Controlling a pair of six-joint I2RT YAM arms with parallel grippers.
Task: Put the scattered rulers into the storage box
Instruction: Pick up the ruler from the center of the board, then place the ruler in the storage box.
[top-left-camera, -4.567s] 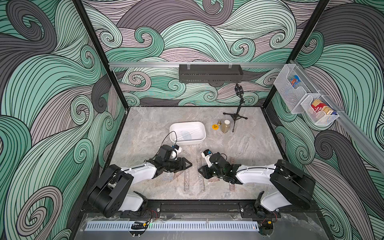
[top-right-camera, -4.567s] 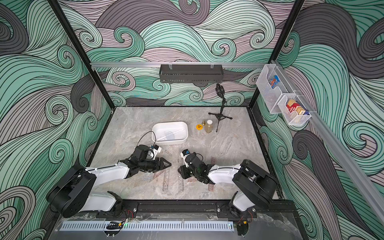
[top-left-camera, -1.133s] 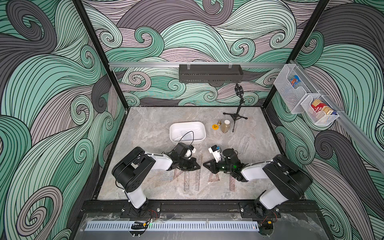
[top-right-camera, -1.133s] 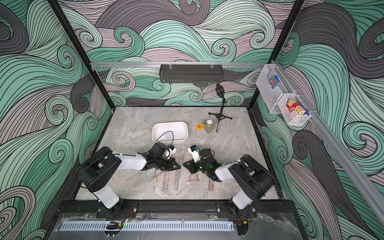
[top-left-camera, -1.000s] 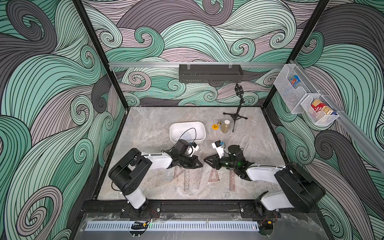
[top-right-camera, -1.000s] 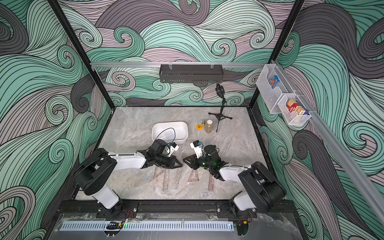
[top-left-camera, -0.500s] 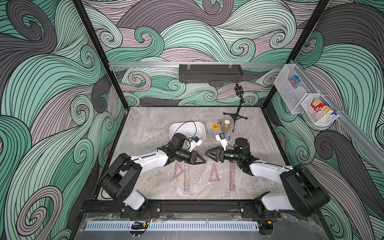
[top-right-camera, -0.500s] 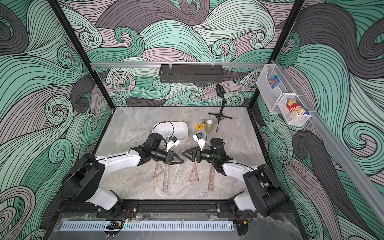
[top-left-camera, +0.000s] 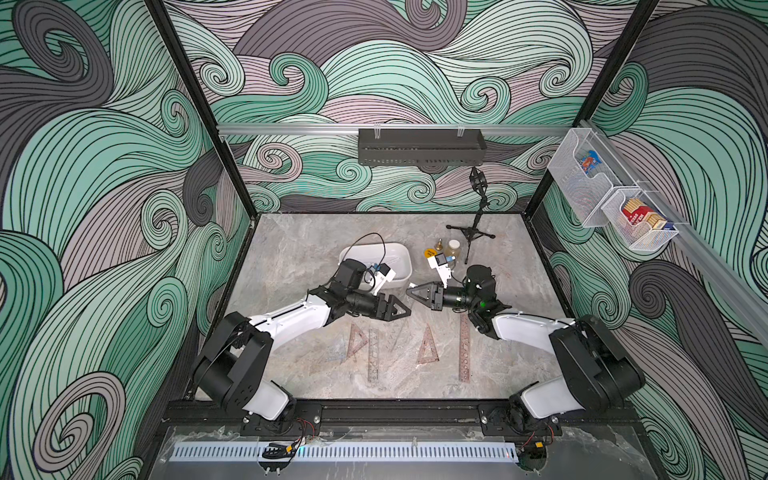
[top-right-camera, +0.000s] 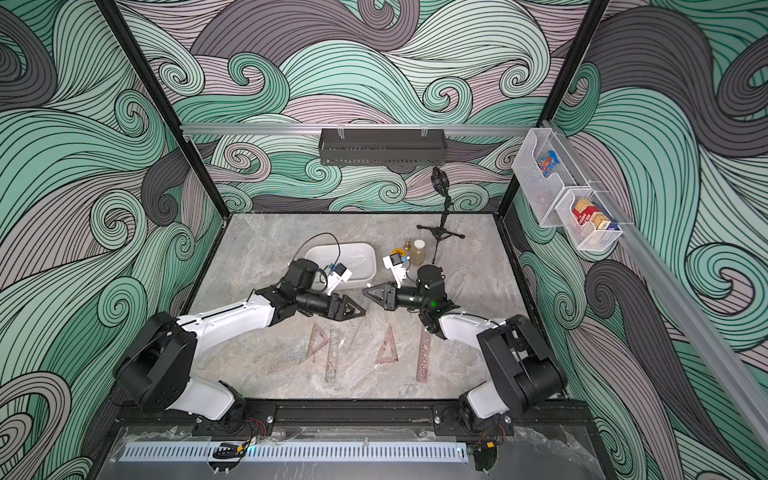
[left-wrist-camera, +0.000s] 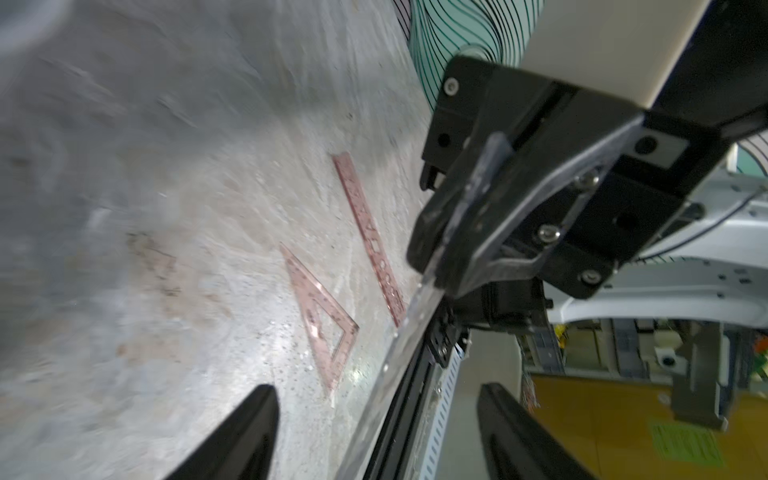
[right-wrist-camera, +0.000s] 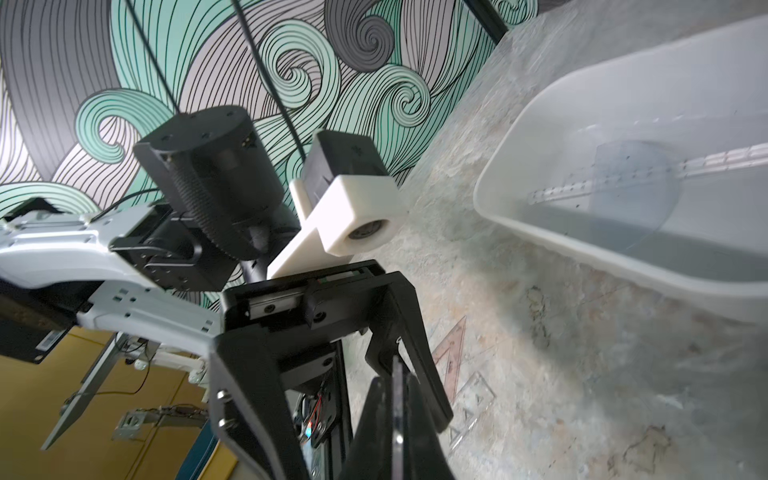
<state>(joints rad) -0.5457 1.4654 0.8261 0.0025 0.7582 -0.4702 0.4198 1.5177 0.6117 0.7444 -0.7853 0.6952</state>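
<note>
Right gripper (top-left-camera: 415, 291) is clamped flat on one end of a clear straight ruler (left-wrist-camera: 399, 345). The left wrist view shows this best: the strip runs out of the closed jaws and passes between the two spread fingers of the left gripper (top-left-camera: 401, 309). That left gripper stands wide open around the strip, and I cannot tell whether either finger touches it.

Both arms rise from bases at the near edge of the marble table (top-left-camera: 291, 257) and reach toward its middle. The left arm stretches out long from the near left, its white forearm sloping up and its wrist turned to point right. The right arm is folded tighter at the near right, its wrist turned to point left. In both top views the two grippers face each other tip to tip, nearly meeting, and are held above the surface.

The storage box (top-left-camera: 401, 278) sits just far of the grippers, and the left wrist camera overlaps its near wall. In the right wrist view a half-round protractor (right-wrist-camera: 631, 187) and a clear stencil strip (right-wrist-camera: 706, 160) lie inside it.

Near of the grippers, more rulers lie flat in a row. From left to right they are a pinkish triangle (top-left-camera: 357, 343), a straight strip (top-left-camera: 372, 355) just beside it, a second pinkish triangle (top-left-camera: 428, 345), and a long pinkish ruler (top-left-camera: 464, 349) whose far end lies under the right arm.
</note>
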